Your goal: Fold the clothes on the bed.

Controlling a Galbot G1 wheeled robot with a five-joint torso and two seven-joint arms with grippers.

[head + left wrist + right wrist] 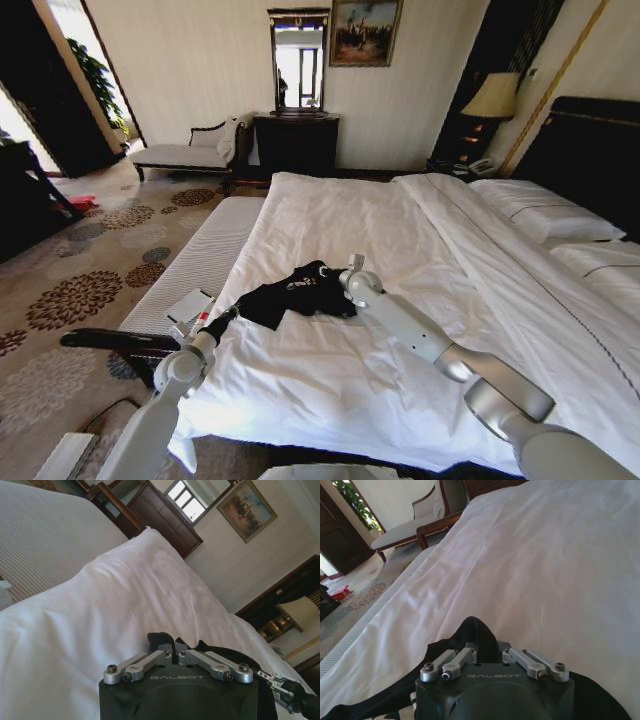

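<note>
The left jaws are closed on black cloth and the right jaws are still closing on it: the left gripper (pixel 173 656) pinches one end of the T-shirt (pixel 297 293), and the right gripper (pixel 487 652) has a raised fold of the same shirt between its fingers. In the head view the left gripper (pixel 232 313) is at the shirt's edge nearest the side of the bed (pixel 400 230), and the right gripper (pixel 335 273) is at the opposite end, with the bunched shirt strung between them. Around both lies the white duvet (pixel 330 370), creased under the arms.

I judge this as the early spreading step: the shirt is gripped but crumpled. Once the right jaws are shut, the two grippers would need to draw apart evenly to pull it flat without dragging the duvet along.
</note>
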